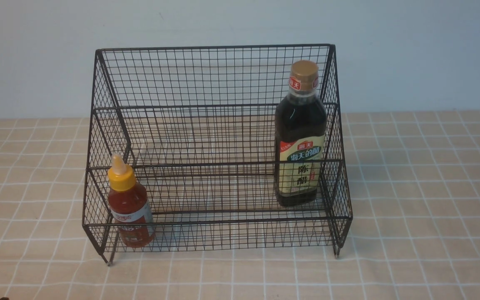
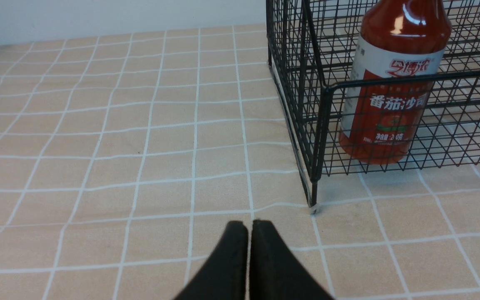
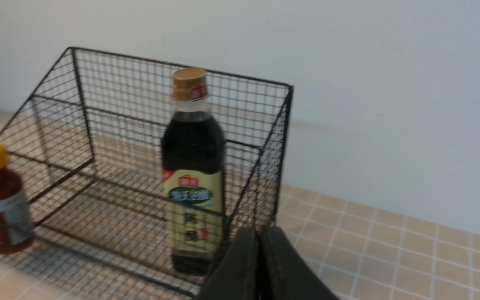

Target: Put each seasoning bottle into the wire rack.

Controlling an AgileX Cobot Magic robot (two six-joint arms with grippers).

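Note:
The black wire rack stands in the middle of the checked tablecloth. A small red-sauce bottle with a yellow nozzle cap stands upright in the lower tier's left corner. The taller dark vinegar bottle with a gold cap stands upright at the right end of the rack. No arm shows in the front view. In the left wrist view my left gripper is shut and empty, low over the cloth near the rack's front left leg, with the red bottle behind the mesh. My right gripper is shut and empty, in front of the rack's right end, near the vinegar bottle.
A beige tablecloth with a white grid covers the table on both sides of the rack and in front of it. A plain pale wall rises close behind the rack.

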